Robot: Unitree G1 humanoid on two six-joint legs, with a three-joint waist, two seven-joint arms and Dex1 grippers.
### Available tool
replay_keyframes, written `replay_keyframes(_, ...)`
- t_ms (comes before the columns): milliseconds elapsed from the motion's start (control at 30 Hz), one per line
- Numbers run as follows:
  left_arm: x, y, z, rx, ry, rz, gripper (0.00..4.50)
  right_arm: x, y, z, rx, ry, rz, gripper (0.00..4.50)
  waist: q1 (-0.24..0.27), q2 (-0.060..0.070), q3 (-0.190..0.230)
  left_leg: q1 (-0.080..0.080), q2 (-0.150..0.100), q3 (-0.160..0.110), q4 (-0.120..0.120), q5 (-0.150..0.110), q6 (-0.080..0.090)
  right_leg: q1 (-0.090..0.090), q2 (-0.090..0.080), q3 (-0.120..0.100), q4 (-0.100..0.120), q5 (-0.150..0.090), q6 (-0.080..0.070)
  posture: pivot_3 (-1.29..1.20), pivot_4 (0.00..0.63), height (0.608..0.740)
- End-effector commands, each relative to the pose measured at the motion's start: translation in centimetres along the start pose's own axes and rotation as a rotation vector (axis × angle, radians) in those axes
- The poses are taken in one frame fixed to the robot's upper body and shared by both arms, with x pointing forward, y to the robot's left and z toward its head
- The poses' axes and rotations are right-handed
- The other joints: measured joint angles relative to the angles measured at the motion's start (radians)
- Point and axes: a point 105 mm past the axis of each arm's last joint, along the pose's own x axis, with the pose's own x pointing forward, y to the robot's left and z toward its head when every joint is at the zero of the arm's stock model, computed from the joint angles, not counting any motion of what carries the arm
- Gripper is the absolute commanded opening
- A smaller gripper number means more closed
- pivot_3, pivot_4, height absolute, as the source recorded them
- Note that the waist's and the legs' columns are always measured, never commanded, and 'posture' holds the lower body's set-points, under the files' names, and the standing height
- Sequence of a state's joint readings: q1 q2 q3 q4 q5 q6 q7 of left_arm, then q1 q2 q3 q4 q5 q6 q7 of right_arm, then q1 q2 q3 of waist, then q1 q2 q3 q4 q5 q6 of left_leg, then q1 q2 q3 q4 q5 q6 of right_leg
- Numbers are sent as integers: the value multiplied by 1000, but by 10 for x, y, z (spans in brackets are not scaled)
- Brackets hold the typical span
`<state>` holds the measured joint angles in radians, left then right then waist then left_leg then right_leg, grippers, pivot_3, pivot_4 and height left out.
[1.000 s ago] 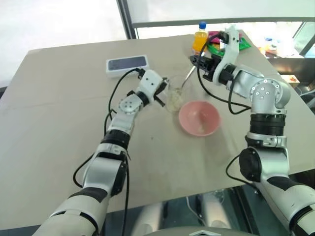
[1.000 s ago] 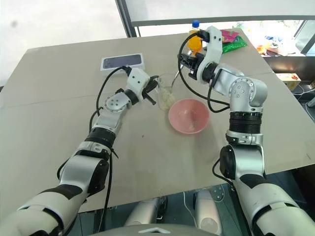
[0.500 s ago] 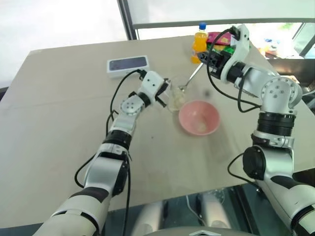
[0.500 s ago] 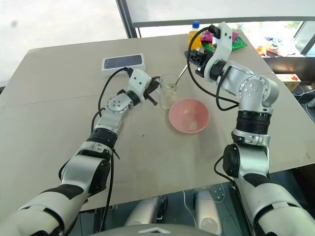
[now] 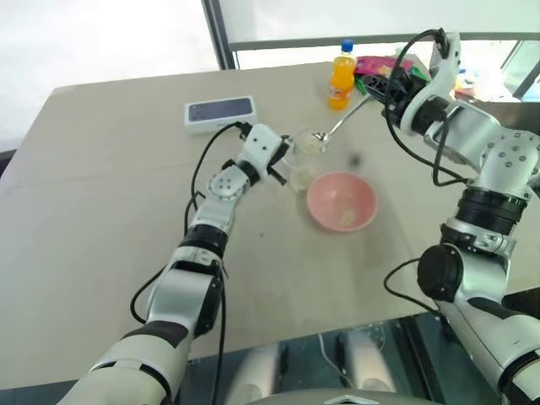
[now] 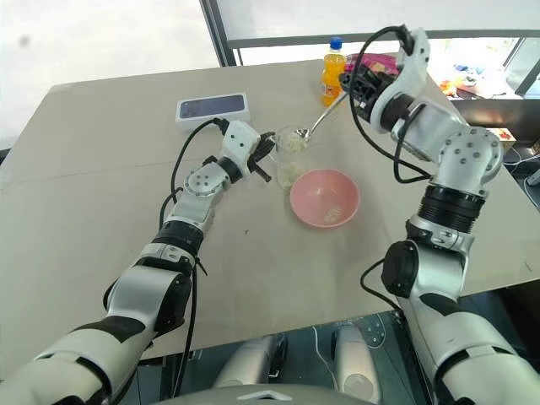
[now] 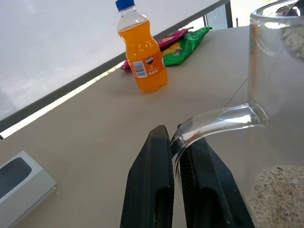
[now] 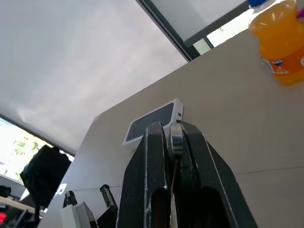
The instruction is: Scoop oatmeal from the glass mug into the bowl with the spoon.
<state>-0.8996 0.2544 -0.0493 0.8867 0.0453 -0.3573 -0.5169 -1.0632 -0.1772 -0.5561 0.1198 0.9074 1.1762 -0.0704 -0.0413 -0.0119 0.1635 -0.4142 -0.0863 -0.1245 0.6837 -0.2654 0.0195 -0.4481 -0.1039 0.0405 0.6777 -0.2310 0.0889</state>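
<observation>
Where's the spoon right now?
In the head views, the right gripper holds the spoon by its handle, its tip over the glass mug, left of the orange bottle.

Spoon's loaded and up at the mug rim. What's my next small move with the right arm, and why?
Probably carry the slim silver metal spoon sideways, kept level, until it is above the shallow pink bowl, then tip it. The right end effector is shut on its handle, its tip holds pale oatmeal over the clear glass mug, and the left end effector steadies the mug's handle.
</observation>
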Motion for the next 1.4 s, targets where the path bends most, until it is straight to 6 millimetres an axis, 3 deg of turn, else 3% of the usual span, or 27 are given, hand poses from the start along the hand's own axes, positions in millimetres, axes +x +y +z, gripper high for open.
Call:
replay_keyframes(33, -2, -9, -8, -7, 15, -14, 54, -7, 0, 9, 83, -53, -3, 0, 0, 0, 0, 0, 0, 0, 0, 0, 0, 0, 0, 0, 0, 0, 0, 0, 150, 740)
replay_keyframes(533, -3, -15, -13, -31, 16, -10, 54, -6, -5, -15, 317, -25, -45, 0, -2, 1, -1, 0, 0, 1, 0, 0, 0, 0, 0, 1, 1, 0, 0, 0, 150, 740)
replay_keyframes(1067, -5, -14, -17, -39, 26, -8, 54, -22, -11, 0, 416, -89, -29, 0, -2, 1, -1, 0, 0, 1, 0, 0, 0, 0, 0, 1, 1, 0, 0, 0, 150, 740)
replay_keyframes(1200, -6, -12, -19, -36, 36, -10, 54, -30, -1, 11, 402, -105, 15, 0, -2, 1, -1, 0, 0, 1, 0, 0, 1, 0, 0, 1, 1, 0, 0, 0, 150, 740)
replay_keyframes(1400, -6, -10, -21, -32, 44, -4, 54, -47, 7, 11, 378, -93, 45, 0, -2, 1, -3, 1, 0, 1, 0, 0, 1, 1, 0, 1, 1, 0, 0, 0, 150, 740)
